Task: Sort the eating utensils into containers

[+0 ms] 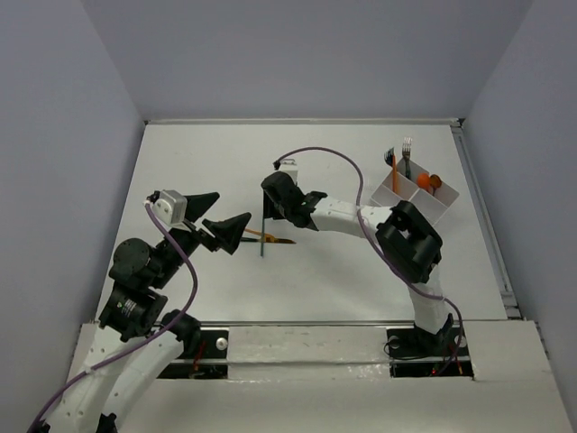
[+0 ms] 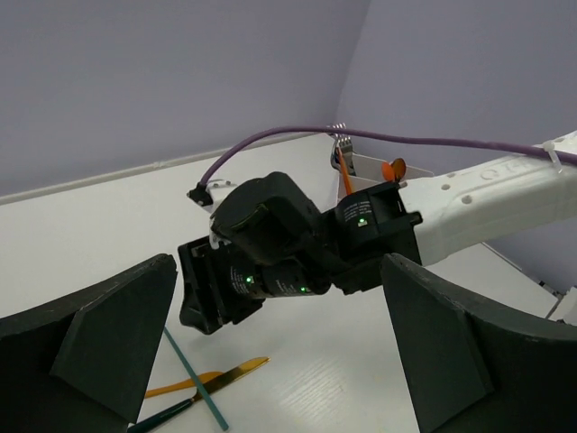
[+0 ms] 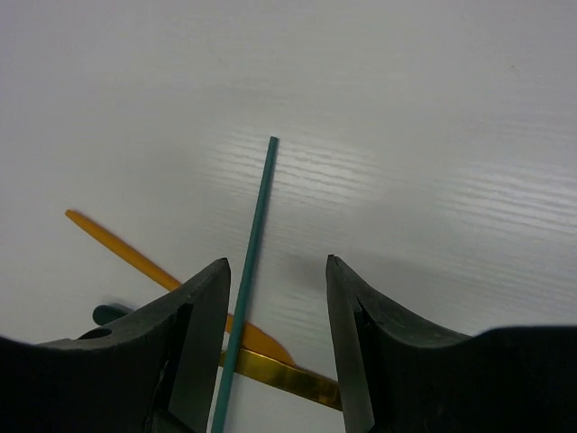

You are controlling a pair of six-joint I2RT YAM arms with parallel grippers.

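The left gripper (image 1: 233, 207) sits on the left with its fingers wide apart, holding nothing. Just beside it on the table (image 1: 180, 153) lie a thin green stick (image 3: 257, 225), an orange stick (image 3: 117, 239) and a gold blade (image 3: 279, 374), all crossed together.

The right gripper (image 3: 275, 271) hangs over the green stick. Its fingers are apart and empty, and the stick is closer to one of them. It should slide over so the stick sits in the middle, go straight down, and pinch only the green one.

The white box (image 1: 446, 192) stands far right, with a silver fork (image 1: 407, 149) inside.
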